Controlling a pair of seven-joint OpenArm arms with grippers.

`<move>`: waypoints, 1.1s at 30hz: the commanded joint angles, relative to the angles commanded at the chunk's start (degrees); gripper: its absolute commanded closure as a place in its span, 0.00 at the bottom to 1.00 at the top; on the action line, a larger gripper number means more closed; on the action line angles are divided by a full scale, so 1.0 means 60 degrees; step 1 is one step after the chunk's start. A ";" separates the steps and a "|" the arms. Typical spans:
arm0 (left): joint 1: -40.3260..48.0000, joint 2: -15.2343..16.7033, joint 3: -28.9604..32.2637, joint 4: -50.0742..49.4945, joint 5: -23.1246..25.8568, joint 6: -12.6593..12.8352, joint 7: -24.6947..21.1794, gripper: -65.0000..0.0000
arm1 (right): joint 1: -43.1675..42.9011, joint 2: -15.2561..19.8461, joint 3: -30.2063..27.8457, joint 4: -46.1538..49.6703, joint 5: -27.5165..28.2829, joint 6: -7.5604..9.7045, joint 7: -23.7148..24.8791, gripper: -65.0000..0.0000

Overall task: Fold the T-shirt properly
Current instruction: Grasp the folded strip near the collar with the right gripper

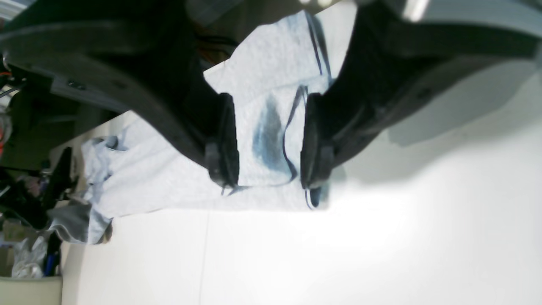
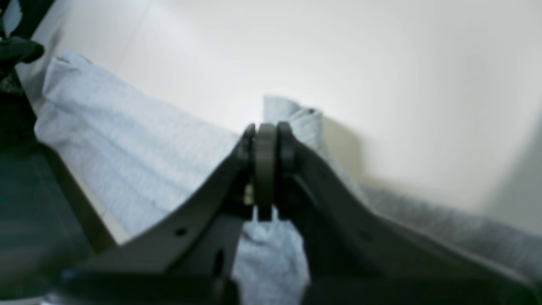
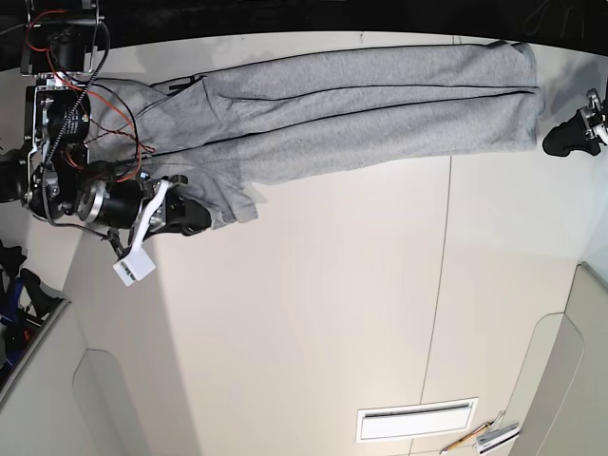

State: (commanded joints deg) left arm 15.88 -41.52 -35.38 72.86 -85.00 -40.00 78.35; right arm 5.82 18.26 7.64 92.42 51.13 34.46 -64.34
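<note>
The light grey T-shirt [image 3: 361, 104] lies stretched in long folds along the far side of the white table [image 3: 313, 304]. My right gripper [image 3: 198, 215] is shut on a bunched part of the shirt at its left end. In the right wrist view the jaws [image 2: 265, 140] are pressed together, with grey cloth [image 2: 296, 120] rising behind them. My left gripper [image 3: 568, 135] is open just off the shirt's right end. In the left wrist view its fingertips [image 1: 266, 173] stand apart over the shirt's edge [image 1: 271, 76], where dark marks show in the cloth. It holds nothing.
Red wires and electronics [image 3: 66, 76] sit at the right arm's base. A white tag [image 3: 133, 268] hangs under that arm. A white slotted plate [image 3: 415, 420] and pens [image 3: 486, 438] lie at the near edge. Dark clutter [image 1: 25, 203] stands beyond the table's edge.
</note>
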 joint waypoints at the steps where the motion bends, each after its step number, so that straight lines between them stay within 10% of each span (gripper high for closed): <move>1: 0.0000 -0.0058 0.0000 0.0000 0.0000 0.0000 -0.0004 0.56 | -0.0291 0.0000 0.0120 0.0255 0.0084 0.0000 -0.0004 1.00; 28: 0.0535 -0.0408 -0.1304 0.0000 0.0000 0.0000 0.0276 0.55 | -0.4098 0.0025 0.3155 0.1872 0.0364 0.0069 -0.0055 1.00; 33: 0.0590 -0.0408 -0.1304 0.0000 0.0000 0.0000 0.0276 0.35 | -0.4091 0.0025 0.3155 0.1876 0.0120 0.0044 0.0273 0.45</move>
State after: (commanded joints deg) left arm 19.42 -43.97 -43.20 72.86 -85.00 -40.00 80.00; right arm -18.72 18.41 26.57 103.68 51.86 34.72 -62.70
